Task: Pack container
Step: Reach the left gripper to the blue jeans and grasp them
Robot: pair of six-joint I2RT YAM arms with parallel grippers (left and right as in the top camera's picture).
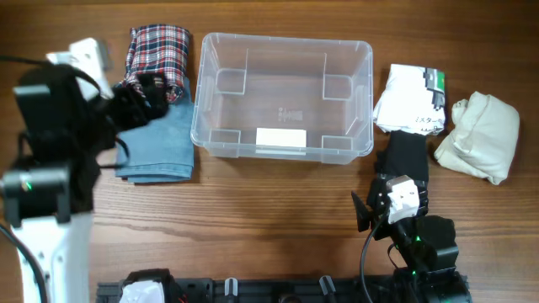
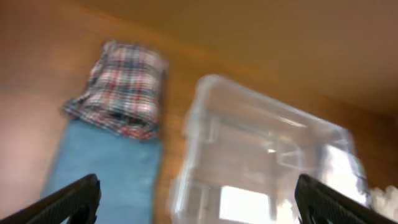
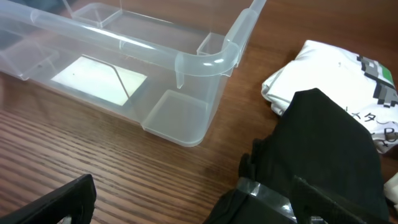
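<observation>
Centrally on the table (image 1: pixel 253 219) sits the empty large clear plastic rectangular bin (image 1: pixel 278 84). The left gripper (image 2: pixel 198 183), jaws wide, hovers over a folded red plaid cloth (image 2: pixel 124 87); the right gripper (image 3: pixel 193 186), jaws wide, faces a black folded garment (image 3: pixel 329 143). Each should pinch a folded edge squarely.

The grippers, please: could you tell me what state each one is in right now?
Left gripper: open, holding nothing.
Right gripper: open, holding nothing.
</observation>
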